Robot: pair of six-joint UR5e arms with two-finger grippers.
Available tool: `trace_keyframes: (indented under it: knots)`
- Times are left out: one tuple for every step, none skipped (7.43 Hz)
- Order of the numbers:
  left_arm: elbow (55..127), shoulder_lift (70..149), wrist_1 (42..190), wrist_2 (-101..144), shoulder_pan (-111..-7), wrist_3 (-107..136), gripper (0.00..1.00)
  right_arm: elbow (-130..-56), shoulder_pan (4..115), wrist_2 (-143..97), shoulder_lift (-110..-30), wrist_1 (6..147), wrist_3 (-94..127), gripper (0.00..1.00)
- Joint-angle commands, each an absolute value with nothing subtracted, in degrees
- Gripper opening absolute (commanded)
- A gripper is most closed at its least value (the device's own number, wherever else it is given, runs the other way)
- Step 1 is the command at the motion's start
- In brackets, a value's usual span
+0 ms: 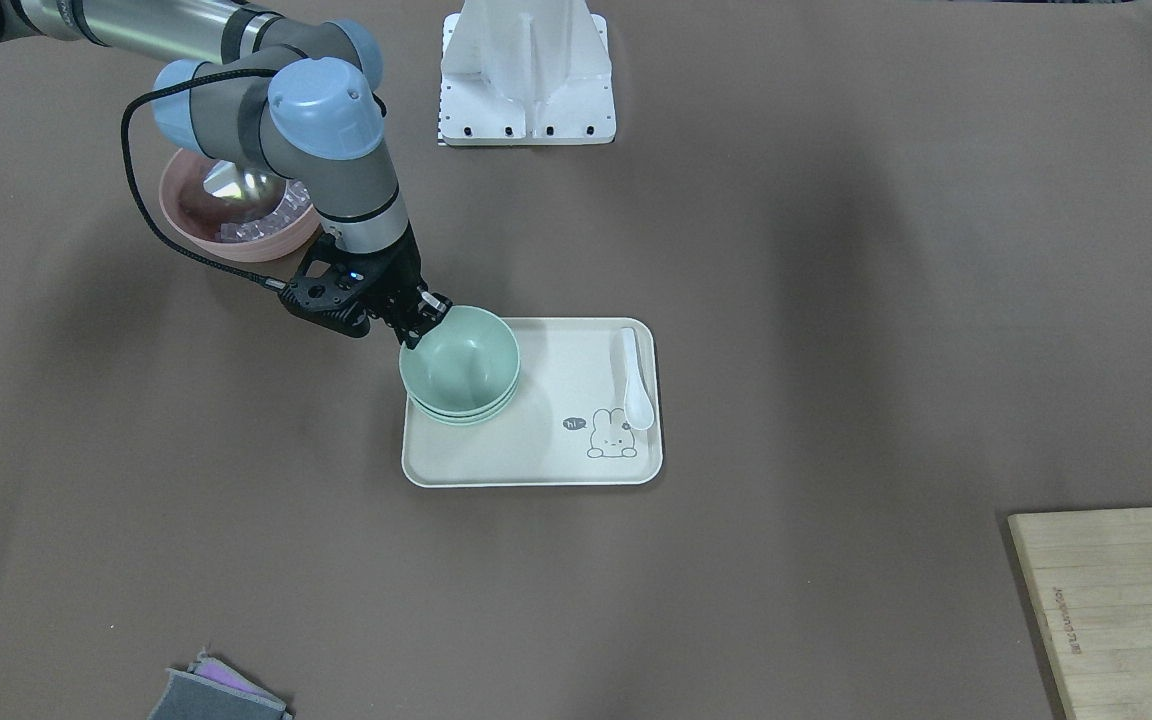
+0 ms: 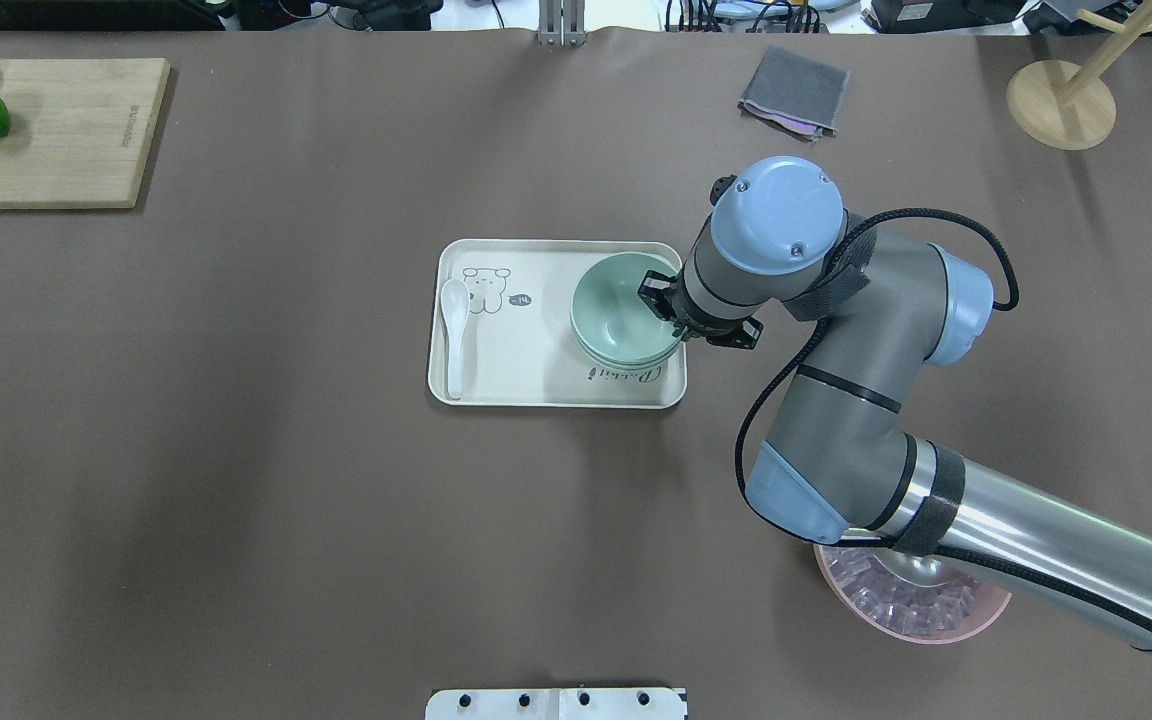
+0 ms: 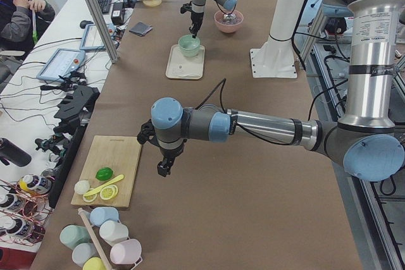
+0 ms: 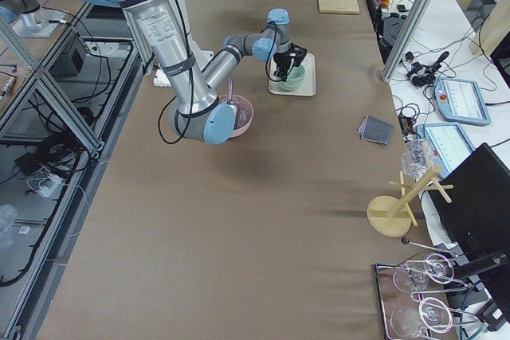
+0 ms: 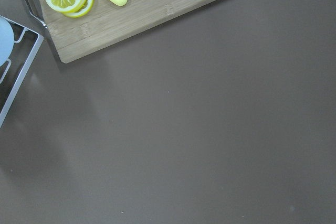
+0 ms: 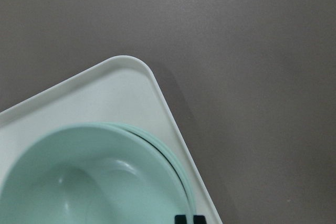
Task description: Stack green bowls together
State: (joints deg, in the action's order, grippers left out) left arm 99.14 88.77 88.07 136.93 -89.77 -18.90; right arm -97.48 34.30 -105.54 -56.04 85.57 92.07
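The green bowls (image 1: 459, 365) are nested in one stack at the right-arm end of a cream tray (image 1: 536, 460). They also show in the overhead view (image 2: 621, 310) and the right wrist view (image 6: 94, 182). The top bowl sits slightly tilted in the stack. My right gripper (image 1: 426, 320) is at the stack's edge (image 2: 661, 300), its fingertips (image 6: 181, 219) close together across the top bowl's rim. My left gripper (image 3: 163, 169) hangs over bare table near the cutting board, far from the bowls; I cannot tell whether it is open or shut.
A white spoon (image 2: 454, 330) lies on the tray's other end. A pink bowl with a metal scoop (image 2: 911, 610) stands under the right arm. A cutting board with fruit (image 2: 56, 130), a grey cloth (image 2: 794, 90) and a wooden stand (image 2: 1061, 105) line the far edge.
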Motion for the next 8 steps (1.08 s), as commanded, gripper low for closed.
trace_keyframes:
  knots:
    - [99.14, 88.77, 88.07, 136.93, -89.82, -18.9, 0.98, -97.47, 32.53, -98.93, -56.34, 84.64, 88.95, 1.0]
    - [99.14, 88.77, 88.07, 136.93, -89.82, -18.9, 0.98, -97.64, 32.61, -99.05, -56.42, 84.81, 88.77, 1.0]
    - [99.14, 88.77, 88.07, 136.93, -89.82, -18.9, 0.98, -97.82, 32.78, -99.14, -56.25, 84.9, 88.77, 1.0]
    - [99.14, 88.77, 88.07, 136.93, -89.82, -18.9, 0.98, -98.17, 33.91, -100.45, -56.25, 85.08, 88.6, 1.0]
    - [99.14, 88.77, 88.07, 136.93, -89.82, -18.9, 0.98, -98.61, 36.27, -104.11, -56.42, 85.25, 87.03, 1.0]
    - [99.23, 88.77, 88.07, 137.02, -89.82, -18.9, 0.98, -100.44, 39.26, -107.54, -57.64, 86.73, 83.18, 1.0]
    - [99.14, 88.68, 88.07, 136.93, -89.82, -18.9, 0.98, -102.98, 41.98, -110.62, -59.74, 88.66, 77.75, 1.0]
    - [98.79, 88.59, 88.07, 136.93, -89.82, -18.9, 0.98, -104.92, 45.75, -113.7, -62.03, 90.42, 71.78, 1.0]
